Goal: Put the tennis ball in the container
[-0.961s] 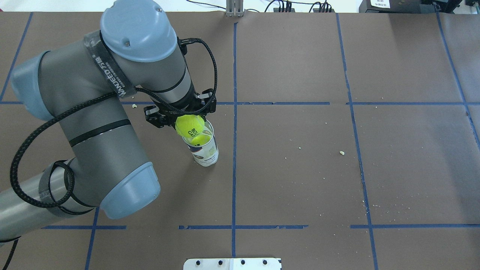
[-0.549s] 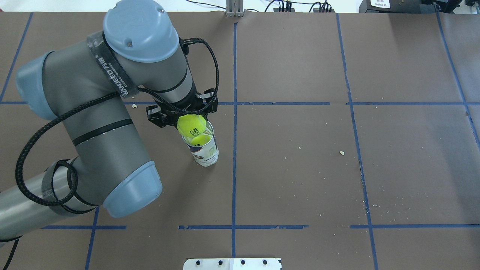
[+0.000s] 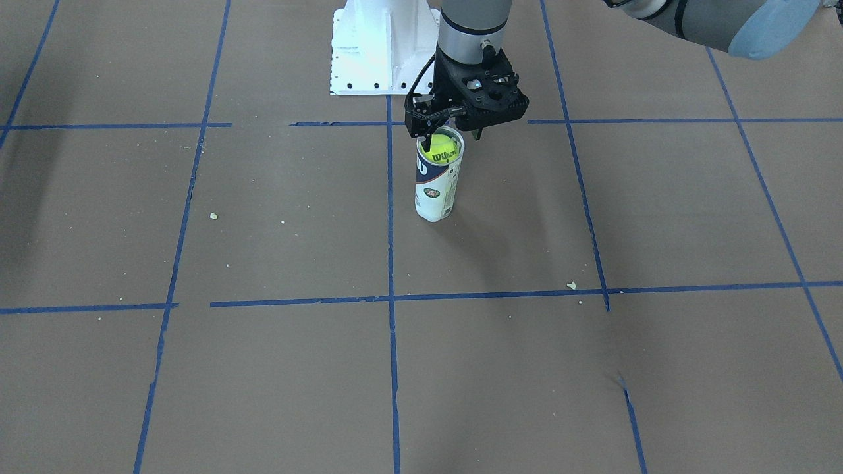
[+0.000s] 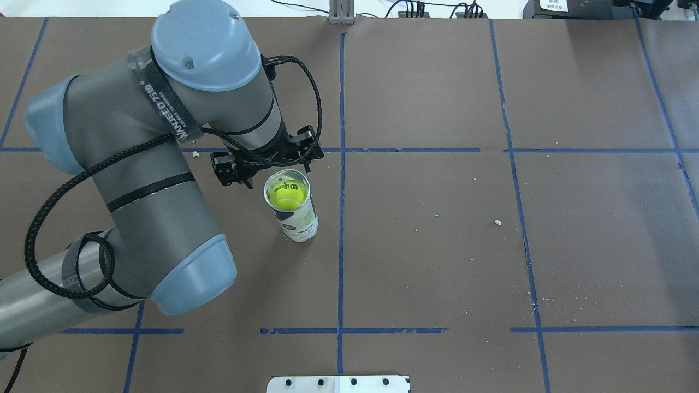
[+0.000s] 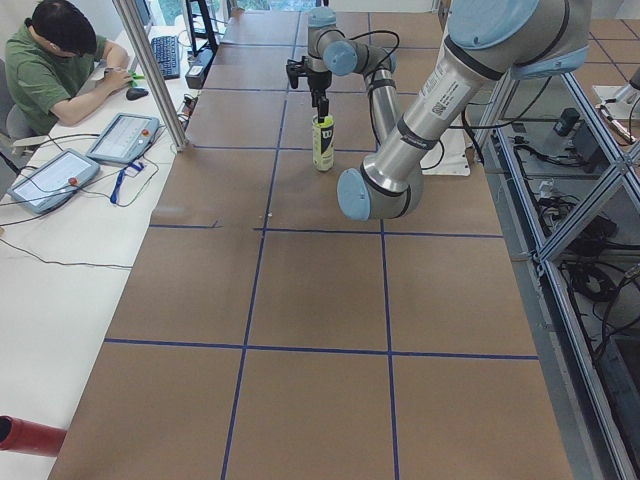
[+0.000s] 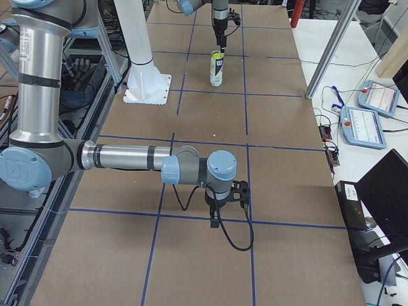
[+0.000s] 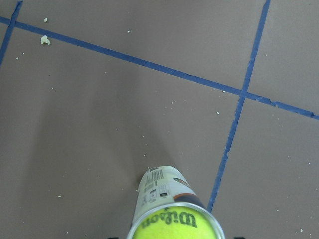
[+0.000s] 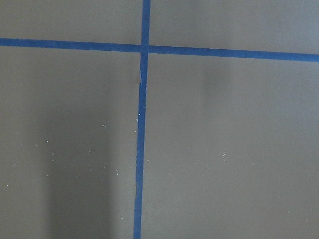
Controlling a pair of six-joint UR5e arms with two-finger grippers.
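Note:
The yellow-green tennis ball (image 4: 286, 195) with "Wilson" lettering sits inside the mouth of the clear tube (image 4: 298, 219), which stands upright on the brown table. In the front-facing view the ball (image 3: 444, 149) fills the top of the tube (image 3: 435, 191). My left gripper (image 3: 452, 137) hangs open just above the tube's rim, one finger on each side and nothing between them. The left wrist view shows the ball (image 7: 174, 228) in the tube (image 7: 162, 185) directly below. My right gripper (image 6: 215, 218) points down at bare table far away; it is open.
The white robot base (image 3: 375, 52) stands behind the tube. Blue tape lines grid the brown table, with small crumbs (image 4: 497, 222) scattered about. A seated operator (image 5: 60, 60) and tablets (image 5: 122, 137) are beyond the table's far side.
The left gripper has opened and let go of the ball, which dropped from between the fingers into the top of the tube. The arm itself barely shifted.

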